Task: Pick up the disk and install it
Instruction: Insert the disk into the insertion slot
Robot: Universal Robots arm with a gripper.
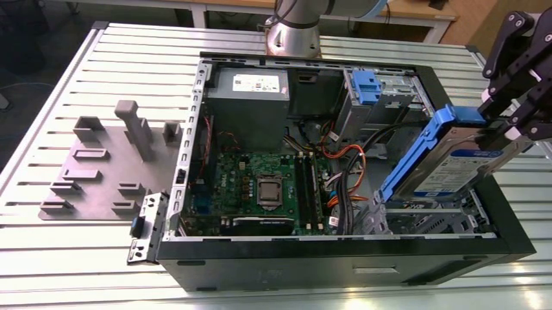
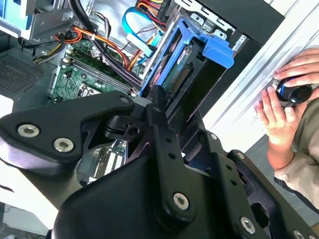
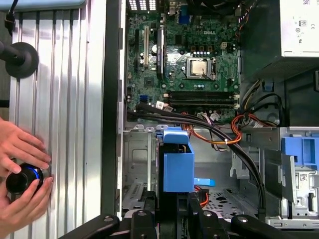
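Nearest in the exterior view, the black case [image 1: 345, 258] lies open on the slatted counter [image 1: 69, 258]. Just behind its near wall, toward the exterior view's right, sits a bare metal cage [image 1: 431, 223]. Over it hangs the disk [image 1: 457, 165] — tilted, its label toward the camera, its blue carrier along the raised edge. The jaws are clamped on its upper end and hold it up. Its lower end reaches down to the cage's rim; whether the two touch I cannot tell. The first wrist view shows the disk [image 3: 178, 167] end-on above the cage's open bay.

Outside the case wall, a person's hands [image 3: 20, 147] rest on the counter around a black knob [image 3: 22, 180] with a blue ring.

Farther in, the green board [image 1: 258, 181] fills the middle of the case, and orange and black cables [image 1: 345, 161] run between it and the cage. On the exterior view's left, a grey plate [image 1: 95, 174] with upright blocks lies on the counter beside the case.

Farther still stand the grey supply box [image 1: 250, 97] and a blue latch [image 1: 366, 87] — and beyond the case's far wall, the arm's base [image 1: 293, 32].
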